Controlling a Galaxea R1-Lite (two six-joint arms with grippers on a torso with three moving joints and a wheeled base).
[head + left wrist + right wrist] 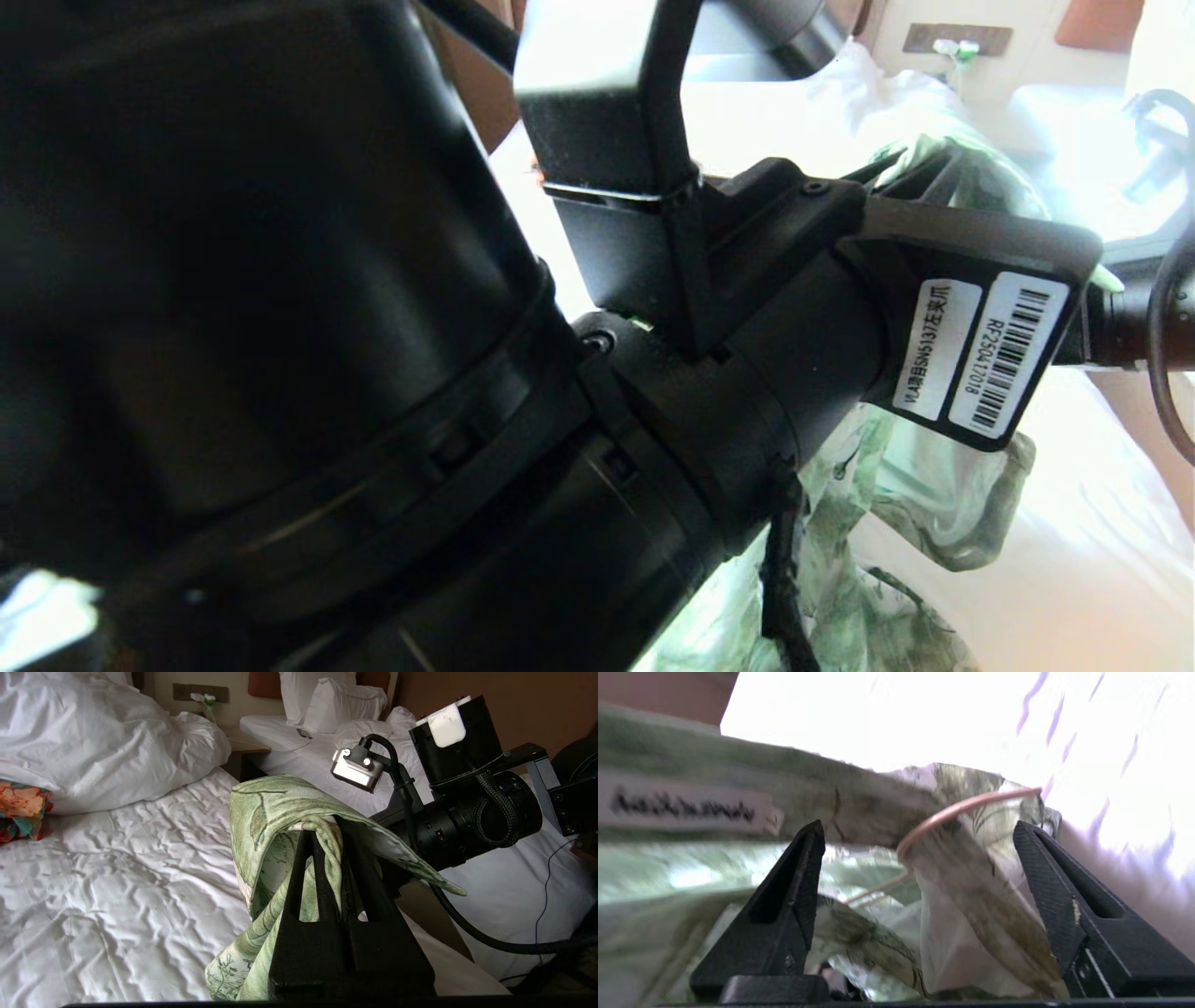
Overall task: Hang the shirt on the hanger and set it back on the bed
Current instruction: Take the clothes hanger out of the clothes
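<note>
My left gripper is shut on a bunched fold of the green leaf-print shirt and holds it up above the bed. The rest of the shirt drapes over and below the fingers. My right gripper stands wide open right against the shirt. A thin curved piece of the hanger and loose fabric lie between its fingers, neither of them clamped. In the head view my left arm blocks most of the scene, and the shirt hangs behind it over the white bed.
My right arm reaches in beside the shirt, with its cable looping below. A bunched white duvet lies at the bed's head. An orange floral garment sits at the bed's far side. A second bed stands behind.
</note>
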